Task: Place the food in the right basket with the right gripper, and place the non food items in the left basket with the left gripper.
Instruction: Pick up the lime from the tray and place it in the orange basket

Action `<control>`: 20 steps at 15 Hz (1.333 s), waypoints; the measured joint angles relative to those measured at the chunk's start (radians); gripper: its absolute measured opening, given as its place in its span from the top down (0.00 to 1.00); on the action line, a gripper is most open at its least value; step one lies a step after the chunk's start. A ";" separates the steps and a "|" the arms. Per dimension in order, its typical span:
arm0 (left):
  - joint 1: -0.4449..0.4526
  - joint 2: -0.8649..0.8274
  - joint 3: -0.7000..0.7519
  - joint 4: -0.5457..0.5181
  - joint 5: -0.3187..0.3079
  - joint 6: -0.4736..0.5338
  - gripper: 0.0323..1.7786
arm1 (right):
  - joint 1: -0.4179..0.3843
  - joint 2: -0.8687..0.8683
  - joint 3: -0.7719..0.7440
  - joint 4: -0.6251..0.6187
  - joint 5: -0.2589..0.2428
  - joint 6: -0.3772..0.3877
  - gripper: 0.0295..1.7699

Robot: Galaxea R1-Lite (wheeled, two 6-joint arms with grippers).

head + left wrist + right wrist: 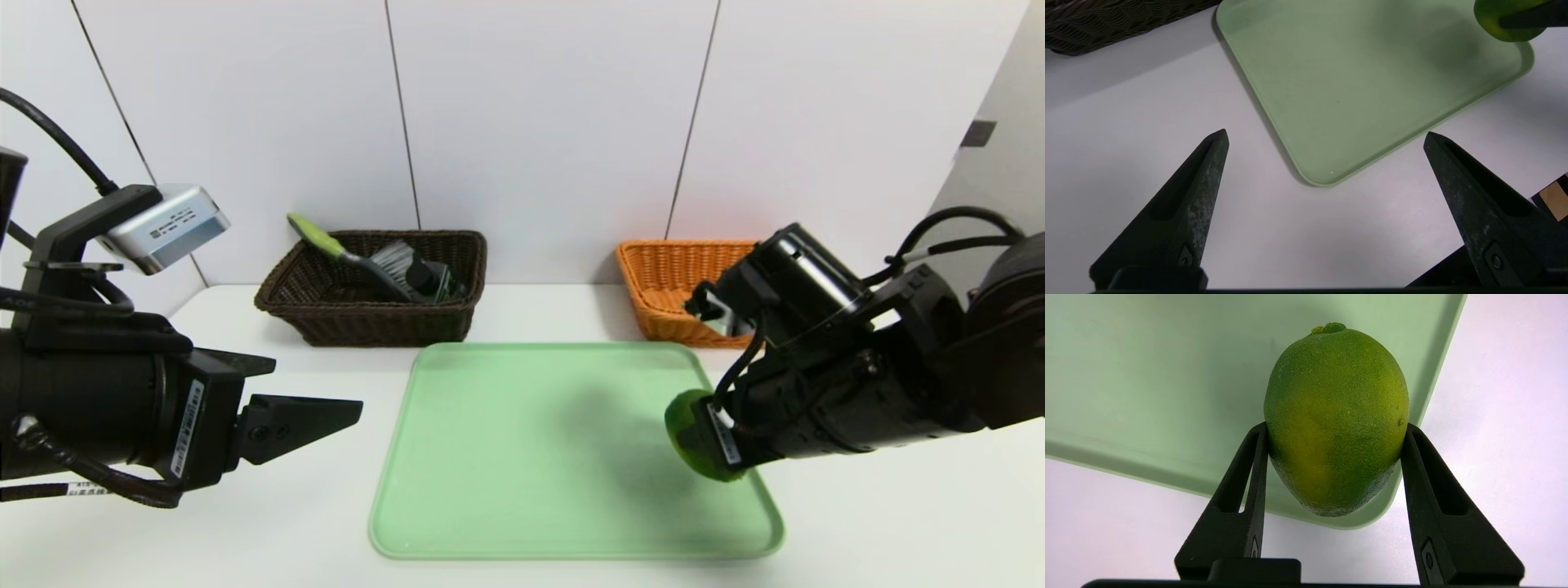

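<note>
The food, a glossy green lime [1336, 416], is clamped between the two black fingers of my right gripper [1335, 426]. In the head view the lime [687, 429] hangs just over the right edge of the green tray [531, 457], with the right gripper [709, 441] shut on it. Behind that arm stands the orange-tan right basket [665, 278]. The dark brown left basket [367, 322] at the back holds the green-handled brush [347, 253] and a black bottle [424, 278]. My left gripper [314, 384] hovers open and empty over the table, left of the tray.
In the left wrist view, the open left gripper [1326, 134] looks down on white table and the tray's near corner [1314, 179]. The dark basket [1106, 24] shows at the far edge. A white panelled wall stands right behind both baskets.
</note>
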 joint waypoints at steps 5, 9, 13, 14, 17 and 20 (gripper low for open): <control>0.000 -0.002 -0.002 0.001 0.001 0.000 0.05 | -0.060 -0.067 -0.138 -0.017 -0.006 -0.005 0.48; 0.000 0.001 -0.005 -0.005 0.001 0.001 0.05 | -0.164 -0.036 -0.251 -0.097 -0.004 -0.031 0.48; 0.000 0.007 -0.006 -0.021 0.000 0.002 0.05 | -0.280 0.098 -0.398 -0.111 -0.004 -0.046 0.48; -0.001 0.009 -0.006 -0.021 0.000 0.001 0.05 | -0.306 0.141 -0.440 -0.111 -0.004 -0.046 0.48; -0.001 0.011 -0.005 -0.021 0.000 0.002 0.05 | -0.372 0.281 -0.582 -0.111 -0.016 -0.047 0.48; 0.000 0.014 -0.004 -0.022 0.001 0.000 0.05 | -0.405 0.416 -0.715 -0.105 -0.032 -0.050 0.48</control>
